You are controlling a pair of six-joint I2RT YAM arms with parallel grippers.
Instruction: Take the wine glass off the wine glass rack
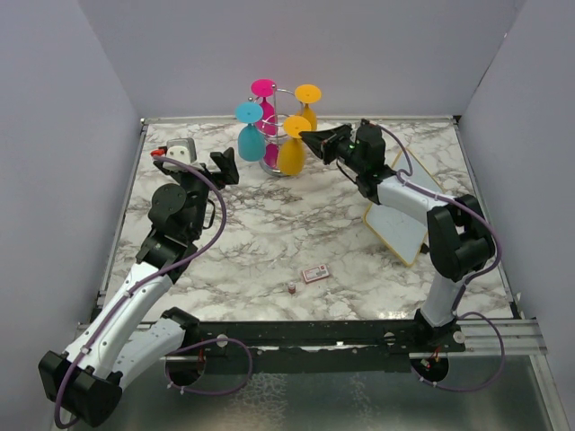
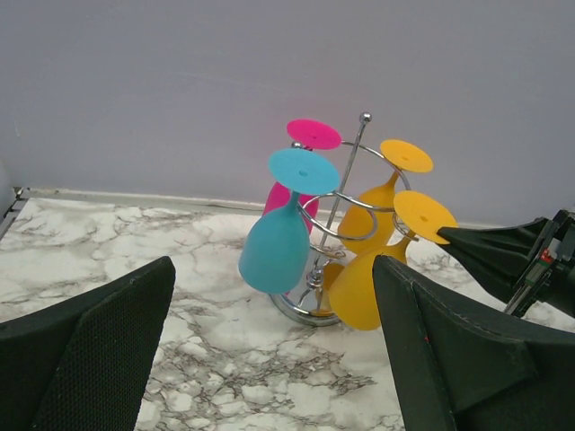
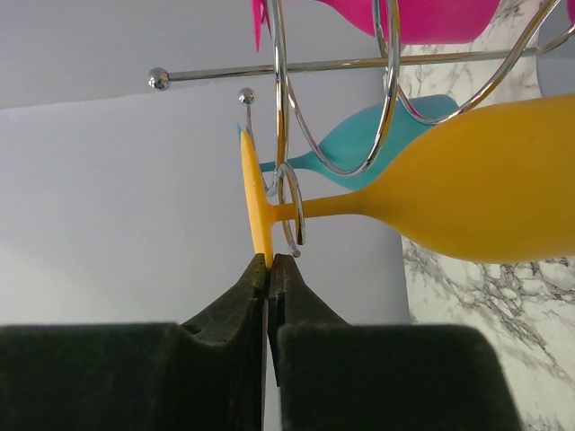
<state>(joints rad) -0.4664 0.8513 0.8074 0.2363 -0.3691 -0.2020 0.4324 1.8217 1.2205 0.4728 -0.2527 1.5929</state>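
Observation:
The chrome wine glass rack point(image 1: 286, 115) stands at the back middle of the marble table, with a pink, a cyan point(image 1: 251, 139) and two yellow glasses hanging bowl-down. My right gripper point(image 1: 306, 136) is shut on the foot rim of the front yellow wine glass point(image 1: 292, 153). In the right wrist view the fingertips point(image 3: 260, 269) pinch the edge of the yellow foot disc point(image 3: 255, 199), and the stem still sits in a rack hook point(image 3: 291, 208). My left gripper point(image 1: 225, 166) is open and empty, left of the rack point(image 2: 345, 202) and short of the cyan glass point(image 2: 277, 242).
A white board with a yellow edge point(image 1: 402, 218) lies under the right arm. A small card point(image 1: 315, 273) and a tiny bottle point(image 1: 292, 287) lie near the front middle. A white camera point(image 1: 182, 148) sits on the left wrist. Grey walls enclose the table.

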